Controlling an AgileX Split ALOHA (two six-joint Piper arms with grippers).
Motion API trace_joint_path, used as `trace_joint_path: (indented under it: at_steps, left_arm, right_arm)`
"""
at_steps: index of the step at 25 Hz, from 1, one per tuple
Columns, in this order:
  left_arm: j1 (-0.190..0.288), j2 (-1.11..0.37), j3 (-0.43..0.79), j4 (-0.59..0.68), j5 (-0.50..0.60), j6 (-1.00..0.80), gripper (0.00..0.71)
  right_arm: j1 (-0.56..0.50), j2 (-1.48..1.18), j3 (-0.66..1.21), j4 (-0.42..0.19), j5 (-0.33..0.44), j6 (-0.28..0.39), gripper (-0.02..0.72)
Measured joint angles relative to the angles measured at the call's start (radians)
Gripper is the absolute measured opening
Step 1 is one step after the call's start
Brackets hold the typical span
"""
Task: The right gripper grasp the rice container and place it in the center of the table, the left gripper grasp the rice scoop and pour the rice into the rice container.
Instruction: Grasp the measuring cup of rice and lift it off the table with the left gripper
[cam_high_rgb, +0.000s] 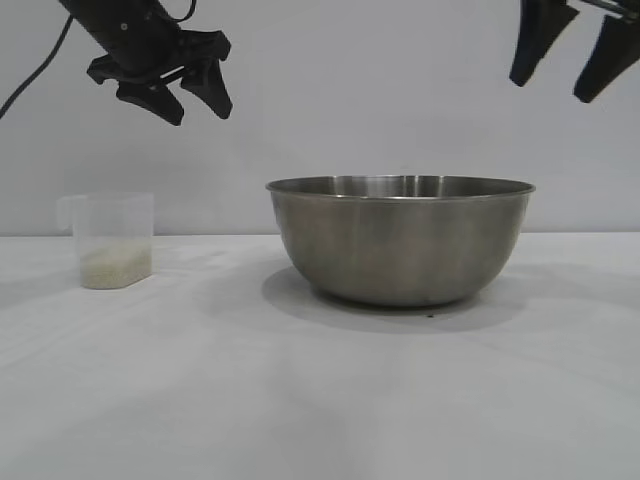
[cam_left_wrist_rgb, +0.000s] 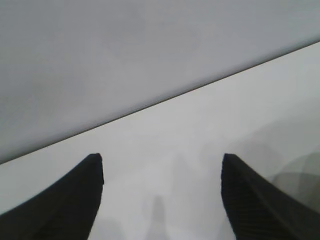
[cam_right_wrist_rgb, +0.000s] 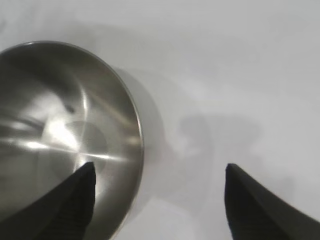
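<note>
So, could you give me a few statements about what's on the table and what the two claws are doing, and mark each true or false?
1. The rice container holds rice. False: the right wrist view shows its inside bare.
2. The rice scoop stands upright with rice in its bottom. True.
3. The left gripper has clamped the scoop. False: it hangs above it, jaws open, holding nothing.
4. The right gripper hangs above the container's right side, jaws open. True.
5. The scoop touches the container. False: bare table lies between them.
</note>
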Motion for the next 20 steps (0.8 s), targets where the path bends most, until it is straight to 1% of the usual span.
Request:
trace_joint_path:
  at_steps: [2, 5, 7, 9, 11, 13, 14, 15, 17, 19, 20]
  left_arm:
    - [0.000, 0.000, 0.000, 0.000, 0.000, -0.020, 0.445]
    - [0.000, 0.000, 0.000, 0.000, 0.000, -0.036, 0.445]
    - [0.000, 0.000, 0.000, 0.000, 0.000, -0.038, 0.445]
    - [0.000, 0.000, 0.000, 0.000, 0.000, -0.038, 0.445]
    - [0.000, 0.000, 0.000, 0.002, -0.002, -0.038, 0.445]
    - [0.000, 0.000, 0.000, 0.002, -0.002, -0.038, 0.445]
    - [0.000, 0.000, 0.000, 0.002, -0.002, -0.038, 0.445]
    - [0.000, 0.000, 0.000, 0.002, -0.002, -0.038, 0.445]
    - [0.000, 0.000, 0.000, 0.002, -0.002, -0.038, 0.445]
    - [0.000, 0.000, 0.000, 0.002, -0.002, -0.038, 0.445]
    - [0.000, 0.000, 0.000, 0.002, -0.002, -0.038, 0.445]
  right_arm:
    - [0.000, -0.146, 0.055, 0.000, -0.005, -0.010, 0.465]
    - [0.000, -0.352, 0.115, 0.000, 0.048, -0.018, 0.465]
    - [0.000, -0.474, 0.148, 0.002, 0.110, -0.018, 0.465]
    - [0.000, -0.590, 0.169, 0.002, 0.189, -0.015, 0.465]
    - [-0.001, -0.680, 0.188, -0.004, 0.260, 0.015, 0.465]
    - [-0.005, -0.751, 0.198, -0.039, 0.368, 0.060, 0.465]
    - [-0.006, -0.773, 0.198, -0.063, 0.435, 0.080, 0.414]
    - [-0.008, -0.797, 0.199, -0.085, 0.489, 0.093, 0.403]
    - [-0.008, -0.844, 0.199, -0.124, 0.594, 0.137, 0.411]
    - [-0.008, -0.907, 0.199, -0.176, 0.657, 0.199, 0.411]
    - [-0.008, -0.943, 0.199, -0.199, 0.680, 0.217, 0.411]
